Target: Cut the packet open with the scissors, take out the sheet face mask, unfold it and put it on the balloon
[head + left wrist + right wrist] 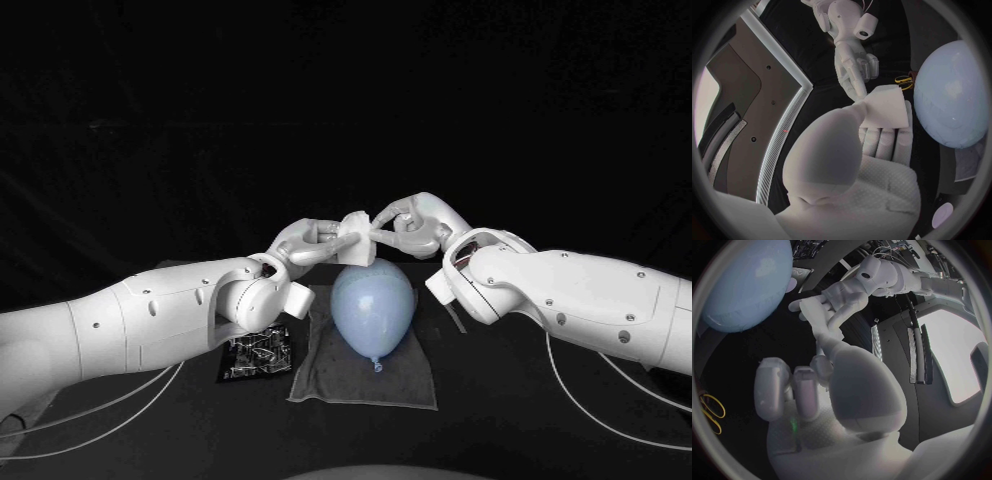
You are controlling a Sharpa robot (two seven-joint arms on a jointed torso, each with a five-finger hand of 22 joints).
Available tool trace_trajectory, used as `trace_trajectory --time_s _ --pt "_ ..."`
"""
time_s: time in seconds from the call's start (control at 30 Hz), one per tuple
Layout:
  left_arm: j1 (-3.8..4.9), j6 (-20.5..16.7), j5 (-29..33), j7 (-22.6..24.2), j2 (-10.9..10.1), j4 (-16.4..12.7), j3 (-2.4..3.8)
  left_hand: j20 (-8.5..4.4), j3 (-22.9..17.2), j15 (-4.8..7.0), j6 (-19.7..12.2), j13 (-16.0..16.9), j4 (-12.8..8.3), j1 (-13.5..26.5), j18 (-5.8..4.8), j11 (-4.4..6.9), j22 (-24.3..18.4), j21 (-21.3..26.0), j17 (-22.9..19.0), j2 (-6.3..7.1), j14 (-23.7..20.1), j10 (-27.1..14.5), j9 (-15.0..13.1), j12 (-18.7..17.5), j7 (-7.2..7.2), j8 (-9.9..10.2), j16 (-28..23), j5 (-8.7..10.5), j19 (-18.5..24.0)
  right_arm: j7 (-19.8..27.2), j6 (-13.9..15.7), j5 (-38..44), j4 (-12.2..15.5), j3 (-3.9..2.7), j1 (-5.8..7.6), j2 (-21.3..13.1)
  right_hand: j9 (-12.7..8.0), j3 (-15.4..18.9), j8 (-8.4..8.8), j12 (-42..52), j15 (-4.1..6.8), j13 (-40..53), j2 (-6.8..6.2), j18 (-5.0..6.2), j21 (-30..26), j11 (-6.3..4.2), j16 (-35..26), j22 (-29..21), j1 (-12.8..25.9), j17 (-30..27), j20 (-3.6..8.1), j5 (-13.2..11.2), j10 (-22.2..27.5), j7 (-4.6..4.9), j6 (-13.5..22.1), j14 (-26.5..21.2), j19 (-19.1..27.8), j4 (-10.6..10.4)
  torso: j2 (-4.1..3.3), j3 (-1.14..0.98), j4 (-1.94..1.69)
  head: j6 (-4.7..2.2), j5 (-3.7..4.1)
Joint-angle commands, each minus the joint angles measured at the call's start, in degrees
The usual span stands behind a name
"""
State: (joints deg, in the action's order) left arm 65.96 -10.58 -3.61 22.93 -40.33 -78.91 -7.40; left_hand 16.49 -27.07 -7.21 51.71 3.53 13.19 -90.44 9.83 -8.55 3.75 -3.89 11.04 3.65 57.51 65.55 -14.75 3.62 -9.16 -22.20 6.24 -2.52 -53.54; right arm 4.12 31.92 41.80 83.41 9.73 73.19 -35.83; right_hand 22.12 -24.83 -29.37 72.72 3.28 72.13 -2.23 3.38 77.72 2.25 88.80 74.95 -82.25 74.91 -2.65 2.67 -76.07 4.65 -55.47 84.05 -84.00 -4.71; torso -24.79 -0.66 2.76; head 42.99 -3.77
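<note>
While our left hand [310, 243] pinches the folded mask [886, 107] above the balloon [374, 310], our right hand [414, 222] grips it too; unfolding remains.

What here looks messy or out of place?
Only the crumpled black packet, lying beside the grey cloth by the left arm. The balloon lies neatly on the cloth; the left hand holds the folded mask.

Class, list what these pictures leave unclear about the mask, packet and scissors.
1. Packet: head view, the left arm overlaps its far edge.
2. Scissors: right wrist view, the circle's rim cuts off the blades.
3. Right hand: head view, its hold on the sheet face mask hides the pinched edge.
</note>
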Motion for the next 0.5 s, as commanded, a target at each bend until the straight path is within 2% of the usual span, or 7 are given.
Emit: trace_trajectory --time_s 0.03,0.13,0.23,0.5 --pt "0.06 1.17 0.23 0.38 -0.03 -0.27 0.08 0.17 0.69 -0.58 -1.46 -0.11 0.03 1.29 0.28 -0.34 -0.08 0.28 0.12 1.58 -0.08 -1.99 0.53 -0.33 -1.34 1.03 -0.44 -0.23 0.32 -0.89 3.10 2.55 0.06 -0.02 -0.01 -0.07 1.90 -0.67 -0.56 0.14 0.52 -0.10 -0.38 -0.95 0.28 -2.39 0.25 11.82 0.61 13.50 0.32 0.14 -2.73 -0.42 0.21 5.52 -2.60 0.18 -0.01 -0.02 0.01 -0.06 -0.13" --pt "0.06 1.31 0.11 0.39 -0.25 -0.44 0.08 0.22 1.62 -0.85 -2.52 -0.05 0.34 2.55 0.07 -0.81 -0.12 0.35 0.17 3.37 -0.28 -3.37 0.87 -0.22 -1.84 1.79 -0.58 -0.24 0.79 -1.29 3.84 3.73 0.00 -0.03 -0.01 -0.16 1.94 -1.03 -0.72 0.12 0.53 -0.07 -0.49 -0.97 0.42 -2.40 0.28 11.85 0.82 13.55 0.34 0.14 -2.79 -0.42 0.28 5.54 -2.65 0.34 -0.02 -0.01 0.05 -0.03 -0.13" --pt "0.05 1.19 0.02 0.39 -0.46 -0.57 0.08 0.24 2.51 -1.00 -3.14 0.02 0.80 3.70 -0.18 -1.00 -0.15 0.39 0.21 4.45 -0.46 -4.03 1.15 -0.11 -2.11 2.35 -0.69 -0.26 1.38 -1.46 4.11 5.10 -0.08 -0.03 0.00 -0.19 1.96 -1.15 -0.78 0.06 0.54 -0.11 -0.54 -1.00 0.56 -2.40 0.29 11.89 0.90 13.56 0.35 0.14 -2.78 -0.42 0.31 5.54 -2.69 0.40 -0.04 -0.02 0.04 -0.03 -0.16" --pt "0.06 -0.05 -0.40 0.52 -1.27 -0.81 0.08 0.27 4.24 -1.66 -4.10 0.06 1.30 5.07 -1.19 -1.55 -0.19 0.44 -0.05 5.64 -2.43 -5.56 1.81 -0.07 -2.50 3.53 -1.82 -0.25 3.35 -1.84 3.38 11.41 -0.42 -0.04 0.09 -0.10 2.02 -1.55 -1.01 0.22 0.55 0.11 -0.78 -1.10 1.04 -2.42 0.42 12.01 1.23 13.79 0.37 0.14 -2.99 -0.44 0.35 5.60 -2.83 0.63 -0.03 0.03 0.04 -0.05 0.15"
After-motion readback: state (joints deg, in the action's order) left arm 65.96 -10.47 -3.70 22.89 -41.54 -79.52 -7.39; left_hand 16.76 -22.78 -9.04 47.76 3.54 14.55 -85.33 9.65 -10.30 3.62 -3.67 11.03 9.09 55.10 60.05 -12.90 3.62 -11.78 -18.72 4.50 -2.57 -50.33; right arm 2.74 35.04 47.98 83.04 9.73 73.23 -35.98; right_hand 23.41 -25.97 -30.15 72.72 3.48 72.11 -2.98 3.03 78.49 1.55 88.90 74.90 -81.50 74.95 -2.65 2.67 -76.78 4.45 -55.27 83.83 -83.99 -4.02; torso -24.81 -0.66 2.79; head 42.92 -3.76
